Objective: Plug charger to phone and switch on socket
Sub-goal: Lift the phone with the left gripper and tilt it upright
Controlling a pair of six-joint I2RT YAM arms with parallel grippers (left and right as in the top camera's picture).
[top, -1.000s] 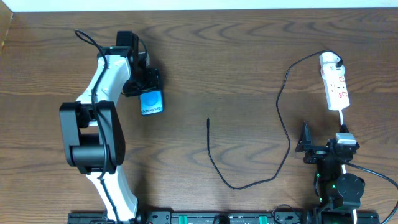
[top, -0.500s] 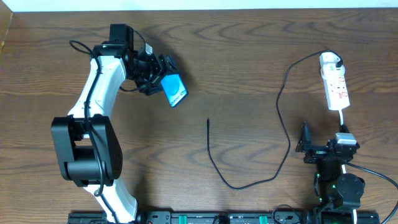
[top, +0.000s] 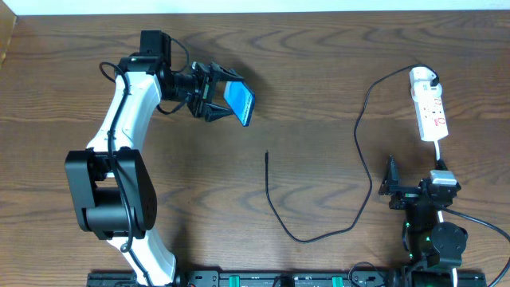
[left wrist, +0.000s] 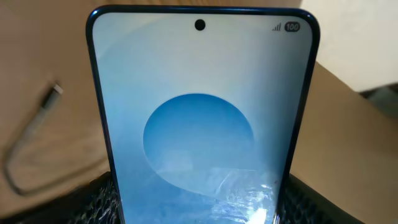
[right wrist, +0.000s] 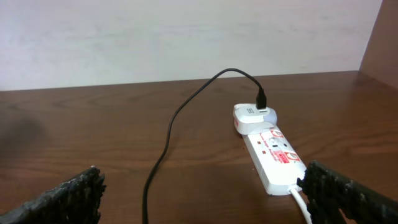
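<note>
1. Swinging rightward across the upper left of the overhead view, the left gripper has carried the phone further toward the centre than half a second ago, and the screen is now turned more on edge to that camera.
2. Its fingers are clamped on the phone's lower sides. The left wrist view is filled by the lit screen with its blue circle.
3. The phone is lifted off the table, up and left of the charger's plug tip.
4. The charger has not shifted. Its black cable runs from the tip at centre frame down into a loop at lower centre, then climbs on the right to the white adapter.
5. In the left wrist view the tip lies on the wood at far left, well apart from the phone.
6. The adapter sits plugged into the far end of the socket, which lies at the upper right of the overhead view.
7. The right gripper rests where it was, at lower right, below the socket. Its fingers are spread wide with nothing between them, and the socket's white cord runs toward it.
</note>
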